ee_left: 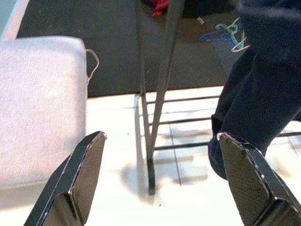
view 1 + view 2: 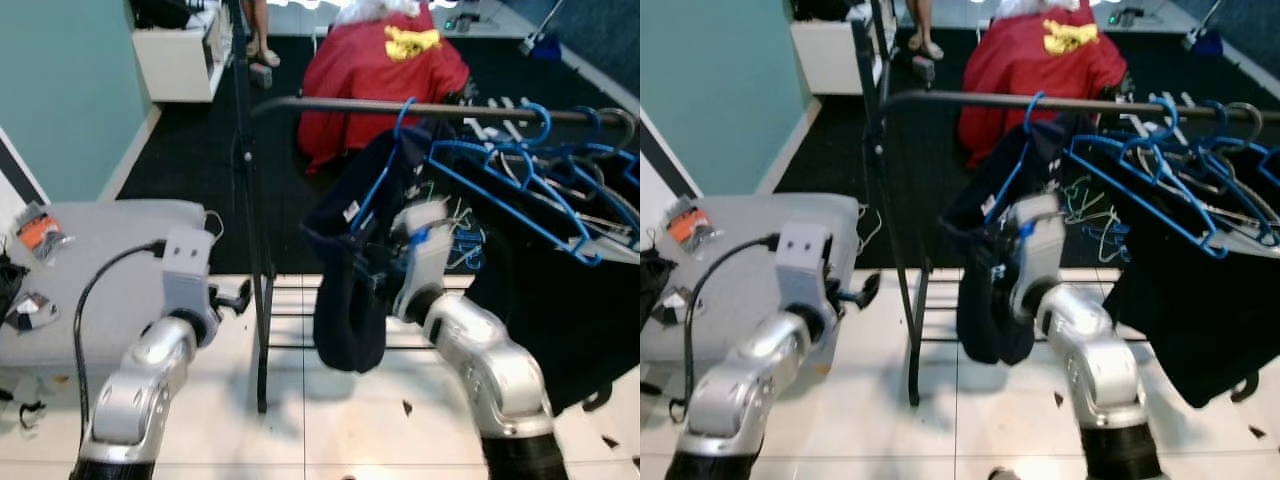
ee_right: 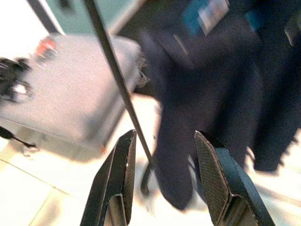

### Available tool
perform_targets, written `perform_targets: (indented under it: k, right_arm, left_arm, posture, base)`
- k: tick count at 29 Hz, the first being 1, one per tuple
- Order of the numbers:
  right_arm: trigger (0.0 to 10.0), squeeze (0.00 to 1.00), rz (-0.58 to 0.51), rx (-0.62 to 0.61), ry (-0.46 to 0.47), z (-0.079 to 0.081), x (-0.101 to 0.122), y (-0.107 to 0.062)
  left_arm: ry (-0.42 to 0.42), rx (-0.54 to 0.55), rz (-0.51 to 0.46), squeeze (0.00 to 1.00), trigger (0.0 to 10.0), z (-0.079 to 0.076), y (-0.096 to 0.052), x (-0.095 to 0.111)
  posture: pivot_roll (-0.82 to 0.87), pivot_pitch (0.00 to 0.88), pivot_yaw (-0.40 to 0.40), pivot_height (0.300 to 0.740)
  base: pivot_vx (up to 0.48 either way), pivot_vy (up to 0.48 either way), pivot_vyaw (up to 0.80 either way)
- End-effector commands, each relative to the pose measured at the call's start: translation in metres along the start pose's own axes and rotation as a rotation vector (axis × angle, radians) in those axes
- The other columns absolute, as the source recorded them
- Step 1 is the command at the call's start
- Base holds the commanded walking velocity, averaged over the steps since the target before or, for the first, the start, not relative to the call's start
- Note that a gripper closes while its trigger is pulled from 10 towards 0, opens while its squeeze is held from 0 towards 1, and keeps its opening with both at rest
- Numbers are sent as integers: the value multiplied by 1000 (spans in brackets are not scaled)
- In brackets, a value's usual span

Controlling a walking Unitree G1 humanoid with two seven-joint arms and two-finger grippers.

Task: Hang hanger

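A blue hanger [image 2: 385, 170] carrying a dark navy garment [image 2: 350, 300] has its hook over the black rail [image 2: 320, 103] of a clothes rack. My right gripper [image 3: 164, 136] is open and close against the garment, a little below the rail; nothing sits between its fingers. The right wrist [image 2: 425, 255] is just right of the garment. My left gripper [image 1: 162, 136] is open and empty, held low to the left of the rack's upright post [image 2: 250, 220], pointing toward the post and the garment's lower end.
Several more blue hangers [image 2: 540, 165] and a black garment [image 2: 560, 310] crowd the rail's right part. A grey padded surface [image 2: 110, 270] with small items lies at left. A red garment [image 2: 385, 70], a white cabinet [image 2: 180, 55] and a person's legs [image 2: 260, 30] are beyond.
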State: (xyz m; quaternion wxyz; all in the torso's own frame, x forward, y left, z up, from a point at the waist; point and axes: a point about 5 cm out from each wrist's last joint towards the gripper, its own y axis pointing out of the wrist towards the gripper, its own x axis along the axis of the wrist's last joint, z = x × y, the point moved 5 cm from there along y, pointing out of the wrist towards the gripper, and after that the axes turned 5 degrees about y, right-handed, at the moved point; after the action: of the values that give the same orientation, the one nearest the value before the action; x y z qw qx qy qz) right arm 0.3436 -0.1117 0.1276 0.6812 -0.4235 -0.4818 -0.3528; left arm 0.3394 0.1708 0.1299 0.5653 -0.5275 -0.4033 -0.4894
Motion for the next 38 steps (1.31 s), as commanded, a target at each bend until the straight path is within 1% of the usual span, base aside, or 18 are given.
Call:
perform_targets:
  k: [1, 2, 3, 4, 5, 6, 7, 11, 12, 13, 18, 19, 22, 23, 25, 32, 34, 38]
  right_arm:
    - [10000, 0, 20, -37, -1, -6, -14, 2]
    - [10000, 0, 20, -37, -1, -6, -14, 2]
    - [10000, 0, 62, -67, 23, -9, -33, 4]
    - [10000, 0, 62, -67, 23, -9, -33, 4]
    - [10000, 0, 103, -93, 37, -11, -50, 6]
    - [10000, 0, 129, -110, 46, -12, -62, 7]
    - [10000, 0, 137, -141, 71, -16, -67, 7]
    - [10000, 0, 115, -188, 100, -22, -69, 6]
    - [10000, 0, 115, -188, 100, -22, -69, 6]
    - [10000, 0, 100, -186, 83, -20, -71, 5]
    - [10000, 0, 98, -179, 80, -17, -73, 3]
    - [10000, 0, 93, -177, 76, -17, -75, 2]
    - [10000, 0, 86, -178, 72, -17, -76, 3]
    - [10000, 0, 86, -179, 79, -18, -77, 3]
    - [10000, 0, 82, -174, 83, -16, -78, 3]
    - [10000, 0, 79, -164, 99, -13, -81, 5]
    - [10000, 0, 47, -152, 63, -12, -76, 6]
    - [10000, 0, 35, -149, 45, -12, -74, 6]
  left_arm:
    - [1, 12, 22, 0, 10000, 1, 0, -9]
    - [1, 12, 22, 0, 10000, 1, 0, -9]
    - [4, 14, 42, 0, 10000, -1, 0, -15]
    - [4, 14, 42, 0, 10000, -1, 0, -15]
    - [11, 26, 53, 0, 10000, -3, 0, -21]
    - [17, 36, 60, 0, 10000, -3, 0, -24]
    - [22, 49, 60, 0, 10000, -3, 0, -26]
    - [32, 58, 40, 0, 10000, -2, 0, -29]
    - [32, 58, 40, 0, 10000, -2, 0, -29]
    - [46, 47, 33, 0, 10000, -3, 0, -35]
    - [46, 47, 35, 0, 10000, -4, -3, -37]
    - [38, 59, 37, 0, 10000, -2, -5, -40]
    - [35, 65, 37, 0, 10000, -2, -6, -42]
    - [29, 82, 35, 0, 10000, 1, -7, -43]
    - [29, 92, 31, 0, 10000, 4, -8, -43]
    - [38, 82, 27, 0, 10000, 3, -3, -43]
    - [23, 71, 68, 0, 10000, 2, 1, -50]
    - [19, 65, 78, 0, 10000, 1, 2, -53]
  posture:
    - [-43, 102, 5, 740]
    - [-43, 102, 5, 740]
    - [-43, 93, 7, 740]
    - [-43, 93, 7, 740]
    - [-38, 88, 6, 740]
    - [-38, 88, 6, 740]
    - [-35, 77, 5, 740]
    - [-35, 66, 4, 740]
    - [-35, 66, 4, 740]
    - [-31, 44, 3, 740]
    - [-23, 26, 1, 740]
    - [-16, 22, 1, 740]
    - [-16, 22, 1, 740]
    - [-19, 5, 4, 740]
    - [-12, 4, 10, 740]
    - [-10, 0, 12, 740]
    - [-6, 0, 9, 740]
    - [-6, 0, 9, 740]
  base:
    - [0, 0, 0]
    - [0, 0, 0]
    - [0, 0, 0]
    - [0, 0, 0]
    - [0, 0, 0]
    - [0, 0, 0]
    - [0, 0, 0]
    - [0, 0, 0]
    - [0, 0, 0]
    - [0, 0, 0]
    - [0, 0, 0]
    - [0, 0, 0]
    - [0, 0, 0]
    - [0, 0, 0]
    - [0, 0, 0]
    - [0, 0, 0]
    - [0, 0, 0]
    - [0, 0, 0]
